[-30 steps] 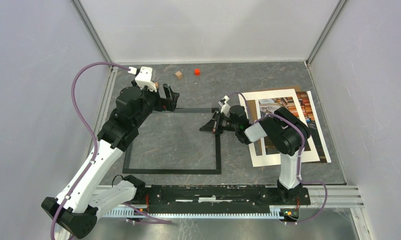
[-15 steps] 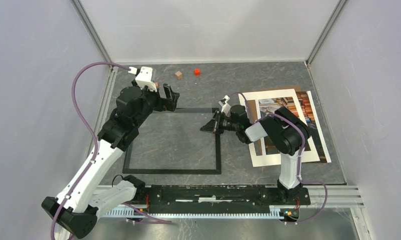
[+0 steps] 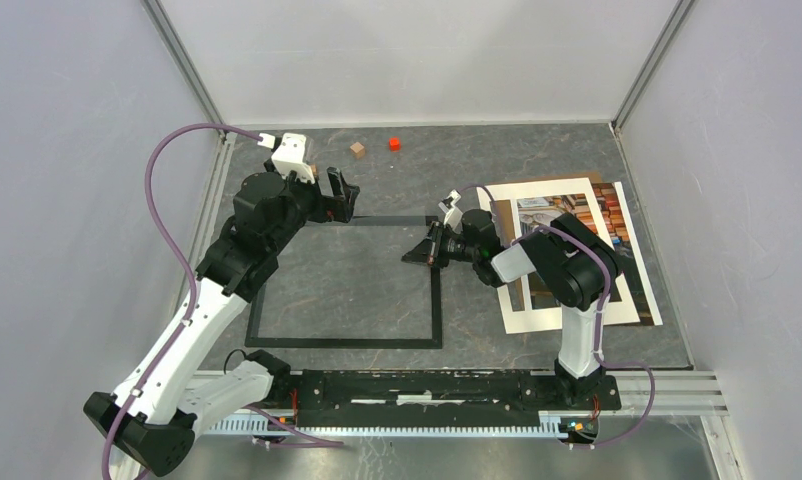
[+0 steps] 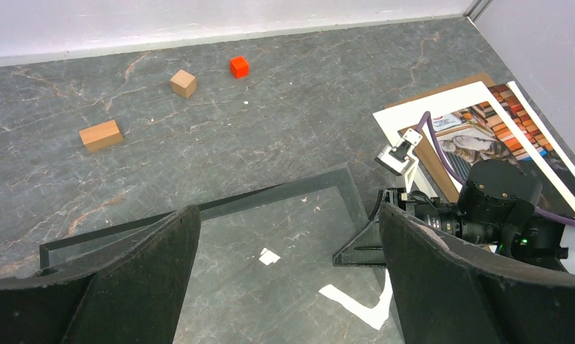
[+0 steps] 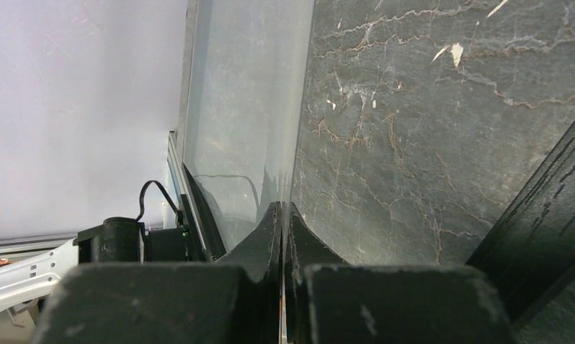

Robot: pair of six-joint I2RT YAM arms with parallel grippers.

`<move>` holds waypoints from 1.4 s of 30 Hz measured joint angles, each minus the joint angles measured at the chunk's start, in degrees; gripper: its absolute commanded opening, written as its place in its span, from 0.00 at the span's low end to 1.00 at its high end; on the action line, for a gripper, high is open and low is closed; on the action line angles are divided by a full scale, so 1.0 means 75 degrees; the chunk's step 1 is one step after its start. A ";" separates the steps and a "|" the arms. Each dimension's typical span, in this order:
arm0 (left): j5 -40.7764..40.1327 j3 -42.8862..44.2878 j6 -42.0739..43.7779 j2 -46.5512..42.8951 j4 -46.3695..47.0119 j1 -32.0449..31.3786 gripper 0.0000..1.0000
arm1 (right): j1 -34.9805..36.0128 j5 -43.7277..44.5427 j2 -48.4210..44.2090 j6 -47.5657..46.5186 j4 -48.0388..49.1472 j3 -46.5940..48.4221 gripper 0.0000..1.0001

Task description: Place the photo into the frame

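The black frame (image 3: 347, 342) lies flat on the table in front of both arms, and its far edge (image 4: 270, 193) shows in the left wrist view. The photo (image 3: 589, 215) of books lies to the right under a white mat (image 3: 537, 190); it also shows in the left wrist view (image 4: 500, 118). My right gripper (image 3: 417, 252) is at the frame's right edge, shut (image 5: 286, 215) on the rim of a clear pane (image 5: 241, 107). My left gripper (image 3: 337, 195) hovers open over the frame's far left corner, with nothing between its fingers (image 4: 284, 287).
A red cube (image 3: 394, 143), a wooden cube (image 3: 357, 150) and a longer wooden block (image 4: 101, 135) lie near the back wall. A brown backing board (image 3: 497, 215) sticks out from under the mat. Grey walls enclose the table on three sides.
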 measured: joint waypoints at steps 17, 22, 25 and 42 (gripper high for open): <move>0.0003 0.0000 0.0000 0.0006 0.0000 0.0000 1.00 | -0.0102 -0.0122 0.0000 -0.0041 -0.0003 -0.0023 0.00; 0.0003 0.0000 0.0000 0.0015 0.0000 0.0000 1.00 | -0.0117 -0.0134 0.0000 -0.0052 -0.0003 -0.0029 0.00; 0.0006 0.0000 0.0000 0.0017 0.0000 0.0000 1.00 | -0.0117 -0.0134 0.0000 -0.0047 -0.0003 -0.0029 0.00; 0.0044 0.0000 0.0000 0.0090 0.0000 0.0000 1.00 | -0.0108 -0.0143 0.0125 0.0050 0.0169 -0.0192 0.00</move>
